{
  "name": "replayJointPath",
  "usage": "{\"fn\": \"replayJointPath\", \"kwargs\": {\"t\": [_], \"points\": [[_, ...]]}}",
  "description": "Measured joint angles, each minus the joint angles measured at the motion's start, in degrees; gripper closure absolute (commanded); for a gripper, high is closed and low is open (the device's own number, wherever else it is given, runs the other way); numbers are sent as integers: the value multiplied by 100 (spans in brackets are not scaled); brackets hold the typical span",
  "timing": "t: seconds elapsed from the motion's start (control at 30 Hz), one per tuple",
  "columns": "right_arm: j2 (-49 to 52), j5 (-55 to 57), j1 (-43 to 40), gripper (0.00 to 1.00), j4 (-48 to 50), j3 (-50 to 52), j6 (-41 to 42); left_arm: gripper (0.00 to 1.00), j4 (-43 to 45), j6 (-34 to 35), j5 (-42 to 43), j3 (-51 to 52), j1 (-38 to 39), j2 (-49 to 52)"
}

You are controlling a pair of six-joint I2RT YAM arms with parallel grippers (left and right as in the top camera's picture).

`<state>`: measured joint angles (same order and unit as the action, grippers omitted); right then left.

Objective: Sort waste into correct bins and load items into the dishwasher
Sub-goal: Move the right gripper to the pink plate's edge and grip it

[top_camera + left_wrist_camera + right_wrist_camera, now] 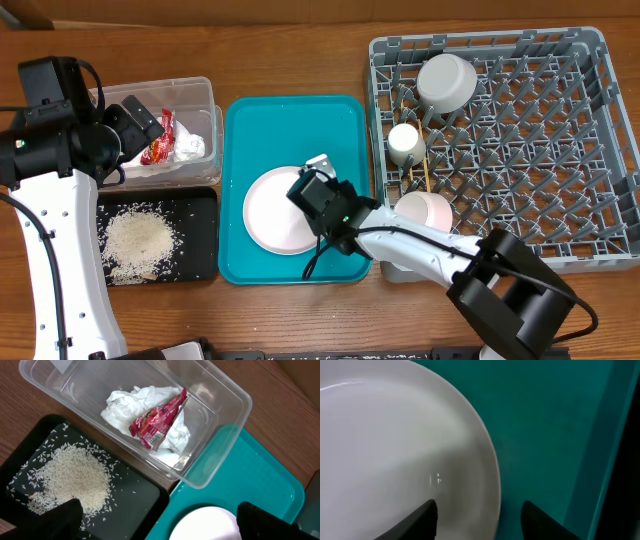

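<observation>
We log the right gripper [480, 519] open, fingers spread either side of the rim of the pink plate [272, 215], which lies on the teal tray [290, 125]; we cannot tell if they touch it. The left gripper [160, 527] is open and empty above the bins. The napkin [125, 402] and red wrapper [157, 420] lie in the clear tub [225, 395]. The rice [75, 480] sits in the black tray [135, 495]. A cup [406, 142] stands in the grey rack [520, 150].

Camera layout, three views.
Overhead: straight down on whole table [300, 50]. Left wrist: obliquely down, near clear tub [210, 420] and black tray [135, 492]. Right wrist: very close on pink plate [395, 445], seen in all three.
</observation>
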<state>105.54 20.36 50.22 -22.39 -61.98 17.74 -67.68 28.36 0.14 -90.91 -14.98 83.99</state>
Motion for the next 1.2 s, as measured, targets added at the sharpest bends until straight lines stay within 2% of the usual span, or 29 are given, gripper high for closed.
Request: {"fn": "replayJointPath", "kwargs": {"t": [0.27,0.33,0.57,0.7,1.2], "points": [[0,-90,-68,47,-94,0,11,0,0,0,0,0,0,0],[0,-221,-70,52,-120,-2,17,0,0,0,0,0,0,0],[-2,-496,-76,54,-177,0,184,0,0,0,0,0,0,0],[-2,-535,-109,60,-168,0,236,0,0,0,0,0,0,0],[-4,-796,-142,62,278,179,564,0,0,0,0,0,0,0]]}}
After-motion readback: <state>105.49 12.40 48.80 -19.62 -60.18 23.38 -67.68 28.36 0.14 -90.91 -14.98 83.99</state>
